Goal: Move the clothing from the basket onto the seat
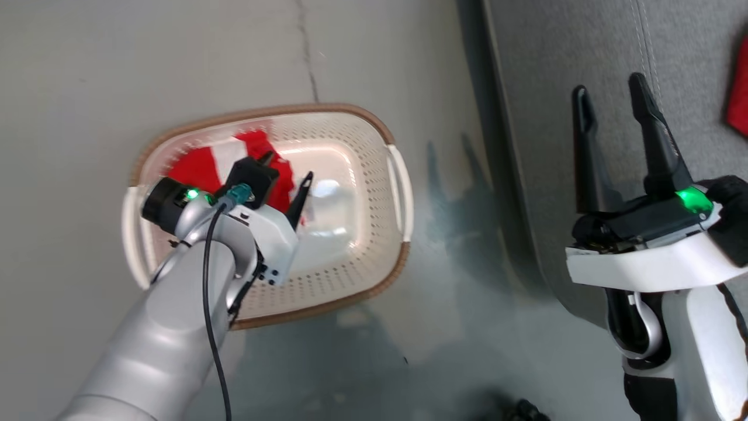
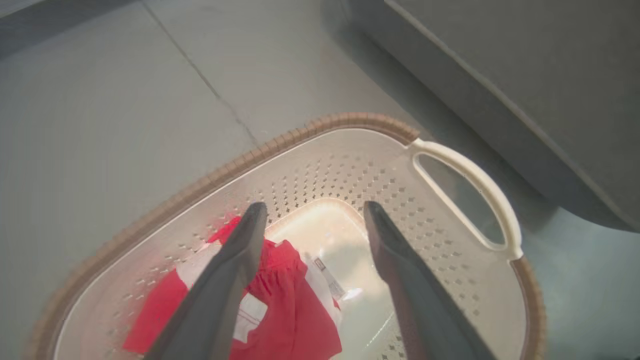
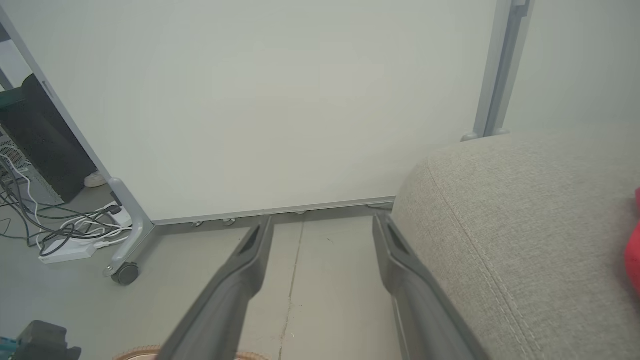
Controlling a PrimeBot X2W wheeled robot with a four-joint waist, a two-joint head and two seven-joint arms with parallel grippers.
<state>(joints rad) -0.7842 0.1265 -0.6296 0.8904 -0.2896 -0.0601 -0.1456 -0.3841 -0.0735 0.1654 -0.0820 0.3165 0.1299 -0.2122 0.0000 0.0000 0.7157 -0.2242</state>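
The cream basket (image 1: 374, 123) stands on the floor to the left of the grey seat (image 1: 555, 70). Red and white clothing (image 1: 198, 166) lies crumpled in the basket's left half. My left gripper (image 1: 286, 169) hangs open above the basket, its fingers pointing down over the clothing (image 2: 285, 305) without touching it. In the left wrist view the left gripper (image 2: 315, 207) has nothing between its fingers. My right gripper (image 1: 608, 88) is open and empty over the seat's edge. Another red piece of clothing (image 1: 739, 93) lies on the seat at the far right, also seen as red clothing (image 3: 634, 255) in the right wrist view.
A pale wheeled partition panel (image 3: 275, 100) stands beyond the seat (image 3: 525, 210), with cables and a power strip (image 3: 65, 235) on the floor at its left. Bare grey floor (image 1: 175, 58) surrounds the basket. A label (image 2: 327, 277) lies on the basket's floor.
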